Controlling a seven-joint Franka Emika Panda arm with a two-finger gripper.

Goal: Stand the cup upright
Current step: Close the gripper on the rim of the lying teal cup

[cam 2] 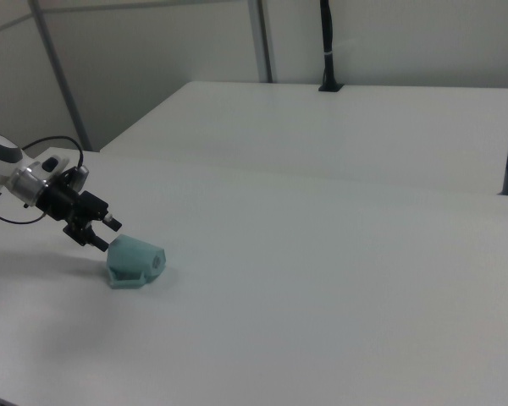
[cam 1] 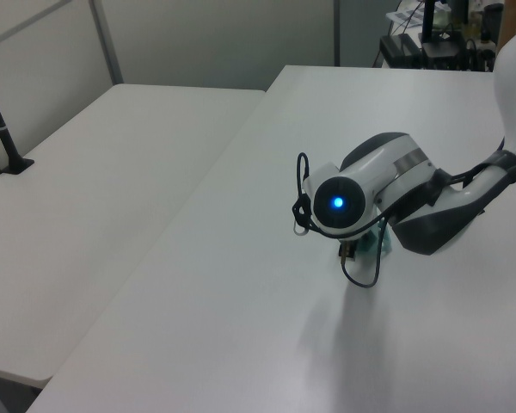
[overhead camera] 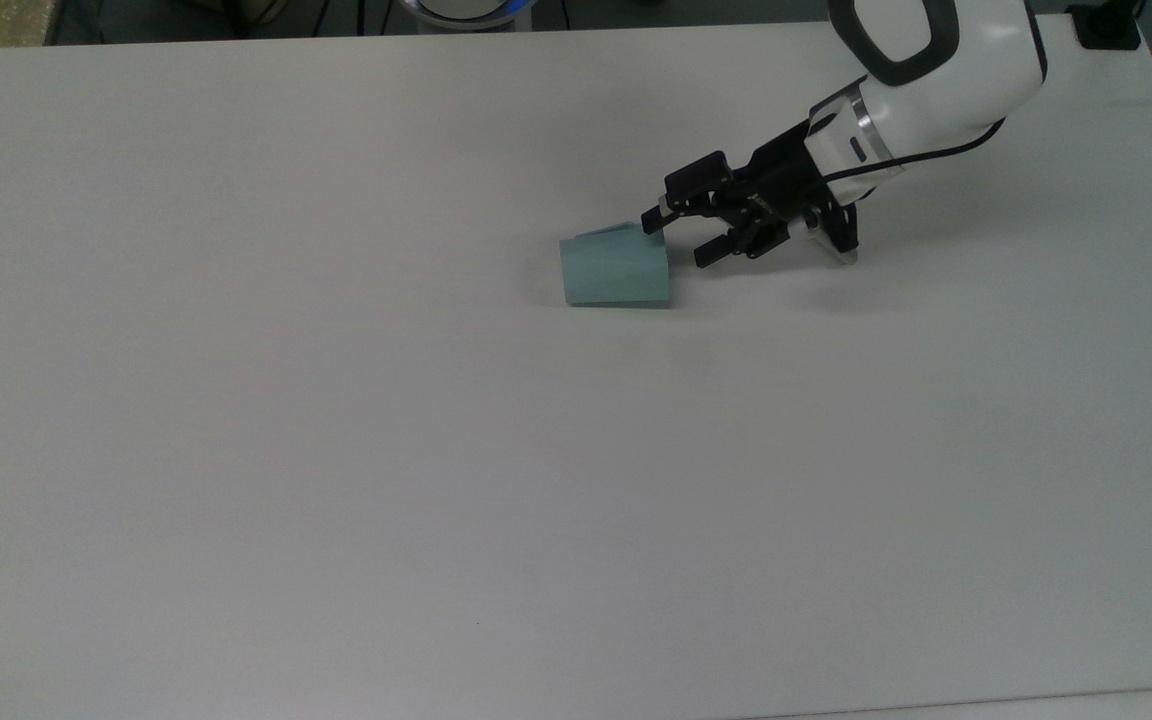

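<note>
The pale teal cup lies on its side on the white table, with its wider end toward the top view's right. My gripper is open right at that wider end. One fingertip sits by the cup's upper right corner and the other hangs just off its right edge; contact cannot be judged. In the right view the cup rests with the gripper at its upper left. The left view has the wrist covering most of the cup.
A second white table stands beside this one, with a dark clamp post at its edge. Equipment crowds the far end in the left view. A black pole rises behind the far table.
</note>
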